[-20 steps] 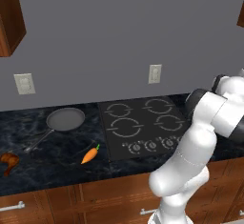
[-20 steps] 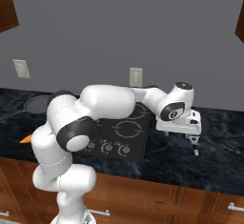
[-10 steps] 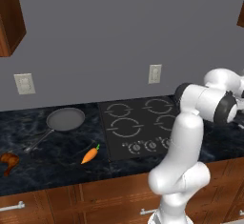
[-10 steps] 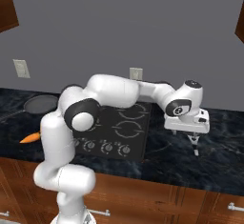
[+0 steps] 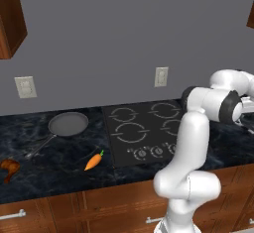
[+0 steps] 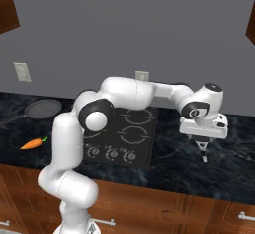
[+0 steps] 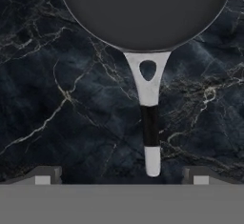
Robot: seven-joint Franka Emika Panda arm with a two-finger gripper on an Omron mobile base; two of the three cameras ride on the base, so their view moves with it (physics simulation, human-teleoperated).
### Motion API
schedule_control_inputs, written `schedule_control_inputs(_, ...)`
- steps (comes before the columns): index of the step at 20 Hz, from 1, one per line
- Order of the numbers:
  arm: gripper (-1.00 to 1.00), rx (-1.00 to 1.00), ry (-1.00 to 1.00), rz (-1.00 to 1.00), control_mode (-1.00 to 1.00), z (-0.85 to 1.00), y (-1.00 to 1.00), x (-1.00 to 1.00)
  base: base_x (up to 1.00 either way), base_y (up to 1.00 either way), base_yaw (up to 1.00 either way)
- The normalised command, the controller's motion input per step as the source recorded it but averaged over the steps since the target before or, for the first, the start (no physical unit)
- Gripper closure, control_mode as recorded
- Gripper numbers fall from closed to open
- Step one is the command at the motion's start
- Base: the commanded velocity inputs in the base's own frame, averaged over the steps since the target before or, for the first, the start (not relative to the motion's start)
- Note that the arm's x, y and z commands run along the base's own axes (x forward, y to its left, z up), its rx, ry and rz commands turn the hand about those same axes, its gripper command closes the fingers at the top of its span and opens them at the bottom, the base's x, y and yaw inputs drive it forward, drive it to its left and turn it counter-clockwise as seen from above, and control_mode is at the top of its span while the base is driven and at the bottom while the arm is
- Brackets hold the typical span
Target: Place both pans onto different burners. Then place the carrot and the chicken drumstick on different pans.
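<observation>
Gripper (image 7: 121, 175) spread wide, holding nothing, above second pan's handle (image 7: 150, 123) at frame centre. Other pan (image 5: 68, 124), carrot (image 5: 93, 161), drumstick (image 5: 8, 167) lying lower left of cooktop (image 5: 144, 130).

A dark grey frying pan (image 5: 68, 124) sits flat on the black marble counter left of the cooktop (image 5: 149, 130), its thin handle running toward the counter's front. A second dark pan (image 7: 145, 8), with a silver-and-black handle, also rests on marble. The orange carrot (image 5: 93, 161) lies near the cooktop's front left corner. What looks like the brown drumstick (image 5: 8, 167) lies far left. All four ringed burners (image 5: 131, 133) are bare.
</observation>
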Motion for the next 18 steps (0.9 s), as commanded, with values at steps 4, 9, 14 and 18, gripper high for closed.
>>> schedule_control_inputs(4,-1.0,0.0,0.0,0.0,-1.0,-0.18,-0.07,0.14,0.0,0.0,0.0)
schedule_control_inputs(9,-1.0,0.0,0.0,0.0,-1.0,-0.27,-0.1,0.12,0.0,0.0,0.0)
schedule_control_inputs(14,-1.0,0.0,0.0,0.0,-1.0,-0.26,-0.12,0.11,0.0,0.0,0.0)
schedule_control_inputs(18,-1.0,0.0,0.03,0.0,-1.0,-0.22,-0.04,0.04,0.0,0.0,0.0)
